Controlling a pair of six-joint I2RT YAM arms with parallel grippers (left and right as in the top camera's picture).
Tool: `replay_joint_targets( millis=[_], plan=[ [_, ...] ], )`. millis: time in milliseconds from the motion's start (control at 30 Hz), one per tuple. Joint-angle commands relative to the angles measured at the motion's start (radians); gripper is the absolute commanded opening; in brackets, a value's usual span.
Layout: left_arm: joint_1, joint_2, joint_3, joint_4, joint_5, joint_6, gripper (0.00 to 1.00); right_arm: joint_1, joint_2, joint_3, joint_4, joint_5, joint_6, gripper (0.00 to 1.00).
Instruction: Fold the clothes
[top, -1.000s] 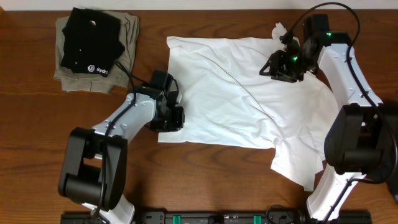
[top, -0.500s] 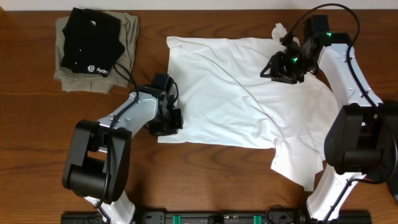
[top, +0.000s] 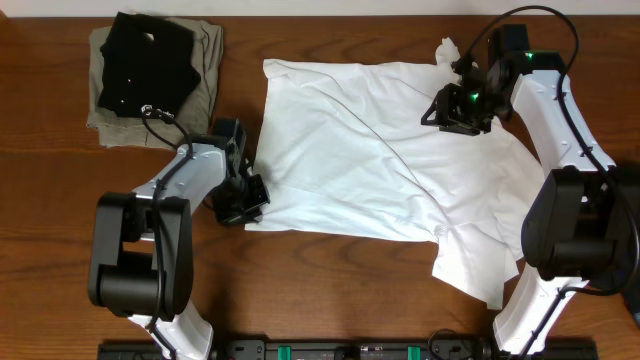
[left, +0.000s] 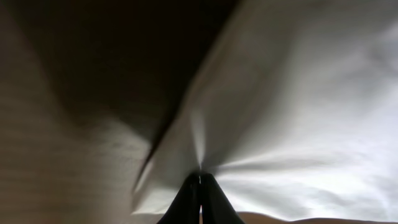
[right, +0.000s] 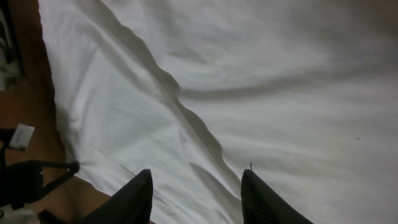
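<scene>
The clothes here are a large wrinkled white T-shirt spread across the middle of the brown table. My left gripper is at its lower left edge. In the left wrist view that gripper is shut on a pinch of the white fabric, with folds fanning out from the tips. My right gripper hovers over the shirt's upper right part. In the right wrist view it is open, with creased white cloth below and nothing between its fingers.
A folded black shirt lies on a folded khaki garment at the back left corner. One sleeve trails toward the front right. Bare wood runs in front of the shirt, and a black rail lines the front edge.
My left gripper has moved left with the fabric in it, dragging the shirt's left edge outward and flatter. The right arm has stayed put.
</scene>
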Motion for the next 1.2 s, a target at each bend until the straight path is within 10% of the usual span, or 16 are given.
replay_joint_targets(
  millis=[0,1167],
  plan=[
    [0.008,0.024,-0.013,-0.022,-0.059,-0.052,0.06,0.005,-0.003,0.005,0.002,0.004,-0.019,0.45],
    [0.093,0.005,-0.013,-0.153,-0.165,-0.372,0.06,-0.016,-0.003,0.005,-0.034,0.142,-0.015,0.49]
  ],
)
